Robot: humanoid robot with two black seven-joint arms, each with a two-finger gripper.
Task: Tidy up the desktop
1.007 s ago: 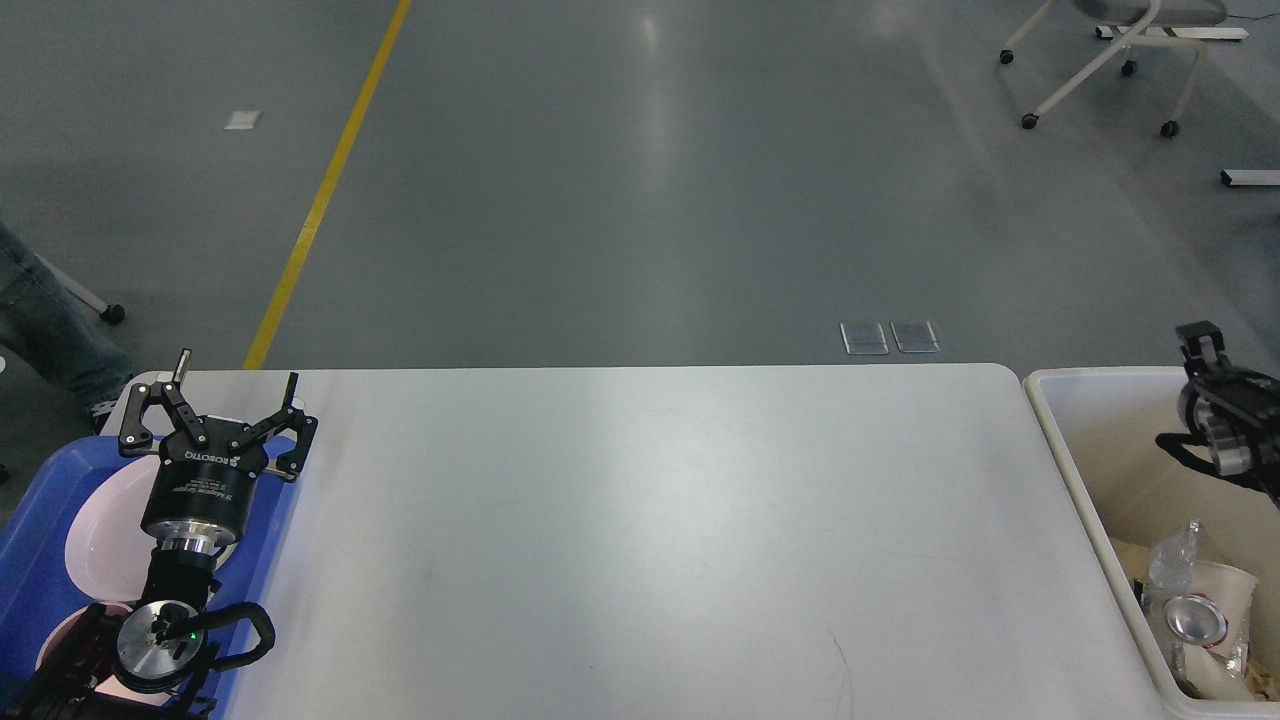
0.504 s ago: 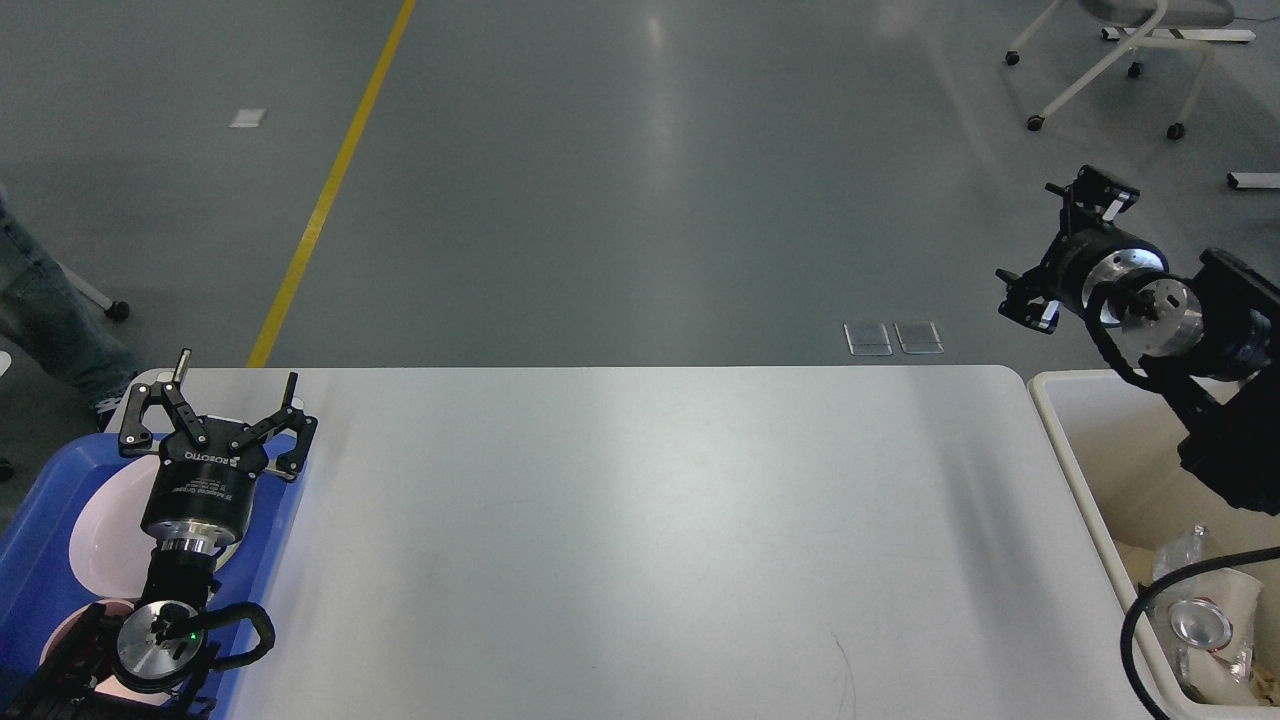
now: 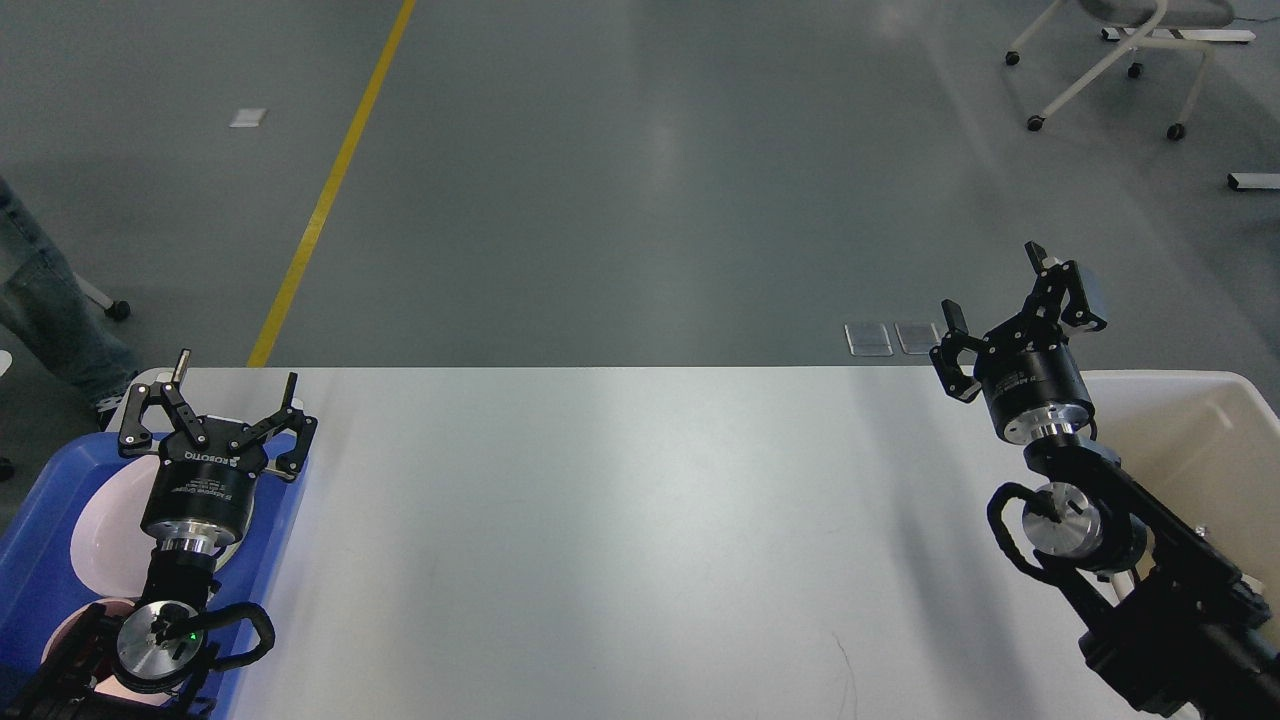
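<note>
Head view: wide white counter (image 3: 640, 540), matte and smooth, corners rounded, filling the lower frame between both arms. At left, blue plastic tray (image 3: 40, 560) with pale round plates (image 3: 105, 535) inside; at right, cream plastic bin (image 3: 1200, 420) just beside the counter's edge. Left claw (image 3: 215, 410) black, metal-jointed, fingers spread wide, gripping nothing, poised over the tray's inner rim. Right claw (image 3: 1010, 300) likewise spread wide and empty, raised over the far right corner. Beyond, glossy grey floor (image 3: 640, 180) with a yellow line (image 3: 325, 185); white wheeled chair (image 3: 1110, 60) far right.
</note>
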